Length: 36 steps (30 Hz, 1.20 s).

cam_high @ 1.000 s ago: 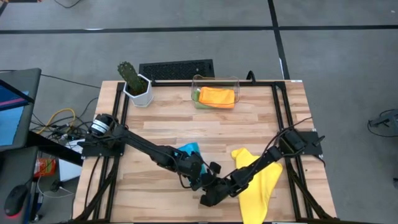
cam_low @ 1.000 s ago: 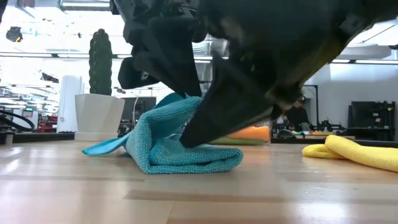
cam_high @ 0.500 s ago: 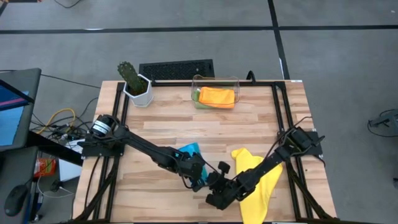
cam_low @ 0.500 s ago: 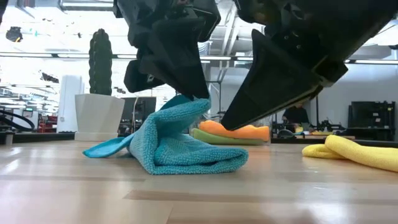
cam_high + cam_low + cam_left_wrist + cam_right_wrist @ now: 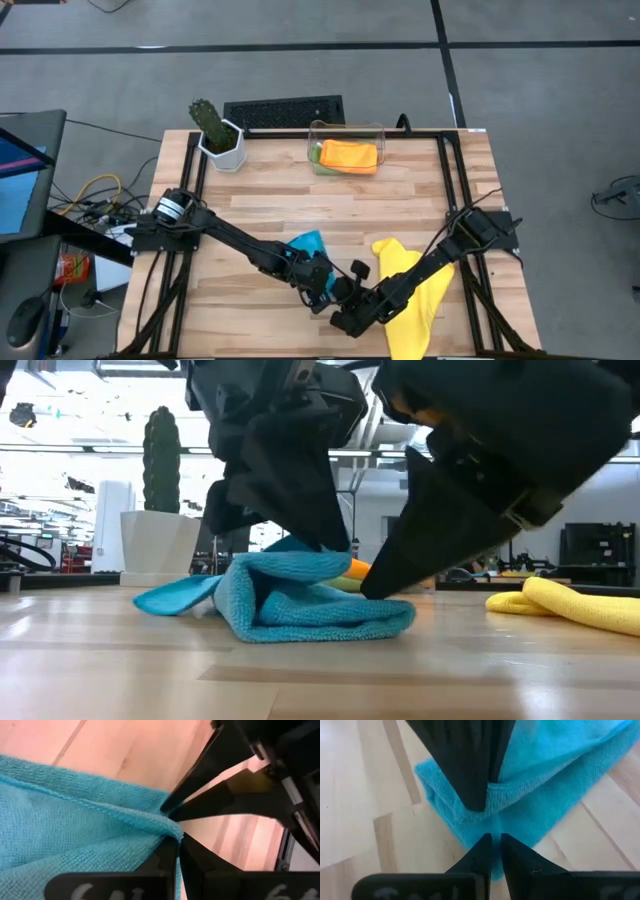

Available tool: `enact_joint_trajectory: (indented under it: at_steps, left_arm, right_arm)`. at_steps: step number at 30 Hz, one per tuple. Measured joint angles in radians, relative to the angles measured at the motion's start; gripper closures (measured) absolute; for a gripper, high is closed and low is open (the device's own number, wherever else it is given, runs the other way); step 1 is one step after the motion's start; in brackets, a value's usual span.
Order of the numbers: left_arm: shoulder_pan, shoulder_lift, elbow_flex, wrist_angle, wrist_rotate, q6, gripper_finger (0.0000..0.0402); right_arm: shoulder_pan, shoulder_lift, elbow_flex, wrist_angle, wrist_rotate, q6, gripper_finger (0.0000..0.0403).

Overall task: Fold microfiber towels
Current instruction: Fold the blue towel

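Observation:
The blue towel (image 5: 305, 243) lies folded over on the table's near middle, a loose end trailing to the left (image 5: 165, 598). My left gripper (image 5: 178, 840) slants down over it, shut on its upper layer. My right gripper (image 5: 493, 837) comes in from the right with its fingers slightly open and holding nothing, its tips at the towel's right end (image 5: 385, 610). The yellow towel (image 5: 415, 290) lies crumpled on the table under my right arm. The orange towel (image 5: 350, 155) and the green towel (image 5: 316, 155) lie in the clear bin. My left gripper pinches the upper layer's hemmed edge (image 5: 167, 826) between its two fingers, slanting down from above. That edge is held low over the lower layers, and the rest of the towel lies on the table. My right gripper's slightly open fingertips (image 5: 166, 810) meet the same edge right beside my left fingers, slanting down from the table's right. They grip nothing.
The clear bin (image 5: 345, 128) stands at the far middle. A potted cactus (image 5: 218, 135) stands at the far left. A black frame (image 5: 450, 180) runs along the table's edges. Bare wood lies between the bin and the blue towel.
My left gripper has gone down and a little toward the right with the towel's upper edge, so the fold lies flatter and reaches farther right. My right gripper drew out from under the fold toward the right, then came back to the towel's right end.

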Motion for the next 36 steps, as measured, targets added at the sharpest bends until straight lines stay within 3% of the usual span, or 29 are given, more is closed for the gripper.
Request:
enact_joint_trajectory:
  at_steps: [10,20,26,32,36]
  left_arm:
    - [-0.006,0.000,0.000,0.027,0.006,0.044,0.0390]
    - [-0.004,0.000,0.000,0.038,0.010,0.049,0.0269]
    - [-0.002,0.000,0.000,0.037,0.010,0.045,0.0221]
    - [0.031,-0.035,0.000,-0.010,0.162,0.018,0.0208]
    - [0.037,-0.141,0.000,-0.084,0.114,0.051,0.0213]
  right_arm:
    - [-0.021,0.032,0.001,0.015,-0.019,-0.001,0.0339]
    - [-0.019,0.031,0.001,0.022,-0.025,-0.029,0.0339]
    - [0.018,-0.010,0.001,-0.013,-0.023,-0.029,0.0339]
    - [0.067,-0.075,0.001,-0.016,0.050,-0.066,0.0339]
    - [0.056,-0.080,0.001,0.067,0.092,-0.170,0.0339]
